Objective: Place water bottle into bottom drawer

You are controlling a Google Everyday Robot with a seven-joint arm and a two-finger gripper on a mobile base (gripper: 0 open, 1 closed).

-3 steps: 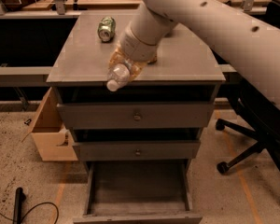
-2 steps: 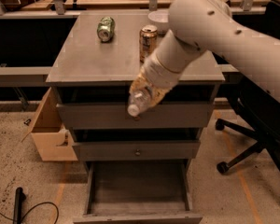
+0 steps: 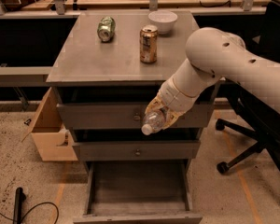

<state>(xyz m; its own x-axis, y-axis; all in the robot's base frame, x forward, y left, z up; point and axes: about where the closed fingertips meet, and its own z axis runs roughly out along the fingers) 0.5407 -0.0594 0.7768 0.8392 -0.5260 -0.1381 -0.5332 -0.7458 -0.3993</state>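
The water bottle (image 3: 152, 121), clear crinkled plastic with a white cap pointing down-left, is held in my gripper (image 3: 165, 113). The gripper is shut on the bottle and hangs in front of the top drawer front, off the cabinet's front edge. The bottom drawer (image 3: 137, 209) is pulled open below, its flat grey tray floor bare and its front wall near the picture's lower edge. The bottle is well above the drawer, over its right half. My white arm comes in from the right.
On the cabinet top (image 3: 98, 59) stand a gold-brown soda can (image 3: 148, 43), a green soda can on its side (image 3: 106, 28) and a white bowl (image 3: 162, 21). A wooden box (image 3: 49, 129) stands at the left, an office chair (image 3: 252, 143) at the right.
My gripper has carried the bottle off the cabinet top, forward and down, to in front of the top drawer front. The gold-brown can, hidden before, now shows.
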